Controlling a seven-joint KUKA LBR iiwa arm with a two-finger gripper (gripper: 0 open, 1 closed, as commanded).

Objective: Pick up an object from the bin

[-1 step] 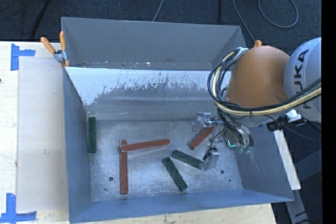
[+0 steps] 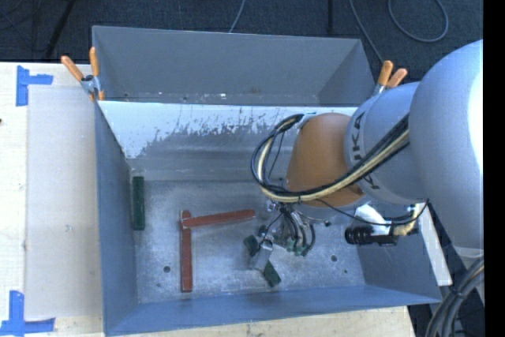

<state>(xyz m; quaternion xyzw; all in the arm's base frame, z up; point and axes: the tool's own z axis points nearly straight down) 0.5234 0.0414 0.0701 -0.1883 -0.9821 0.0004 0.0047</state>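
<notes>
Your arm (image 2: 442, 138) comes in from the right and covers much of the right half of the grey metal bin (image 2: 229, 75). The floor beneath its orange cover (image 2: 319, 158) and looped cables (image 2: 272, 170) is hidden from you. The pincer (image 2: 265, 252) hangs low over the bin floor, right of centre and towards the near wall. Its tip is a dark tangle of metal and wiring, so you cannot tell how far it is open or whether it has hold of anything. Just at its near side lies a small dark green block (image 2: 271, 275). The block's far end meets the pincer's tip and is hard to make out, and you cannot tell whether the two touch. What shows of the block is oblong, with its long axis slanting from far left to near right. Left of the pincer and apart from it, a red-brown angle piece (image 2: 186, 256) lies on the floor. One of its legs runs left to right towards the pincer, and the other runs from the corner towards the near wall. Further left, a dark green bar (image 2: 138, 203) lies beside the left wall, its long axis running far to near.
</notes>
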